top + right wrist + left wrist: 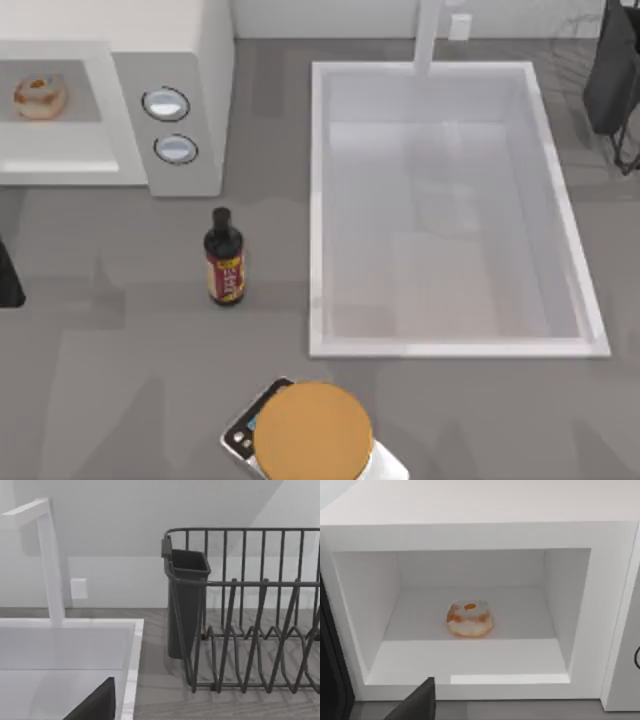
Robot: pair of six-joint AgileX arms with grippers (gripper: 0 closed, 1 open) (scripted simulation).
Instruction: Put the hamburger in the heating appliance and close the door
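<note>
1. Your left end effector hangs in front of the open microwave; one dark finger shows in the left wrist view, so you cannot tell how wide it stands or whether it holds anything.
2. Your hamburger sits on the cavity floor, near its middle, apart from the walls.
3. Your right end effector is by the sink, facing the dish rack; its state is equally unclear.
4. On the tabletop a dark bottle stands upright.
</note>
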